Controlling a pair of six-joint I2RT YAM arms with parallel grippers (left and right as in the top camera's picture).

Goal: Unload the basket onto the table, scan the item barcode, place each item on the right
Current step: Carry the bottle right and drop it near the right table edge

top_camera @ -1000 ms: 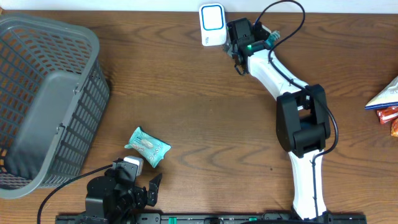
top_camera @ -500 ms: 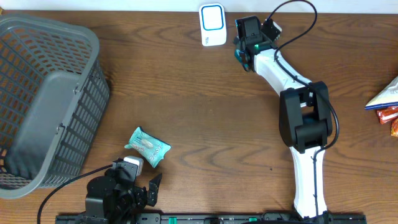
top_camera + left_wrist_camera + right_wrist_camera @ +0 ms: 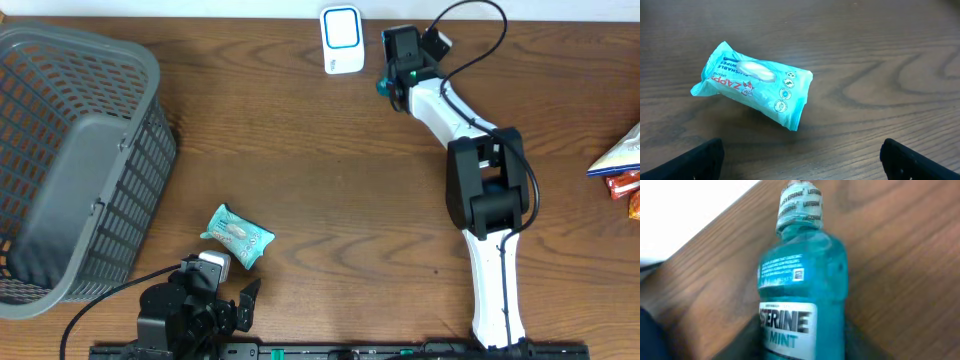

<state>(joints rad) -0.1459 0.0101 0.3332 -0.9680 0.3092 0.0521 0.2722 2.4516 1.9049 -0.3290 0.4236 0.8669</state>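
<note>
A teal Listerine mint mouthwash bottle [image 3: 802, 290] fills the right wrist view, cap pointing away, over the wood table. Dark fingers press against both of its sides at the bottom of that view. From overhead only a teal sliver of the bottle [image 3: 383, 86] shows under my right gripper [image 3: 392, 78], which sits just right of the white-and-blue scanner [image 3: 342, 40] at the table's far edge. My left gripper [image 3: 800, 167] stands wide open near the front edge with nothing between its fingers. A teal wipes packet [image 3: 752, 82] lies just ahead of it.
A large grey plastic basket [image 3: 80, 150] takes up the left of the table. Snack packets [image 3: 620, 165] lie at the right edge. In the overhead view the wipes packet [image 3: 238, 235] lies to the right of the basket, just beyond the left arm [image 3: 190, 310].
The right wrist has swung a little to the right, away from the scanner, and is still moving. The left arm and the wipes packet have not moved.
</note>
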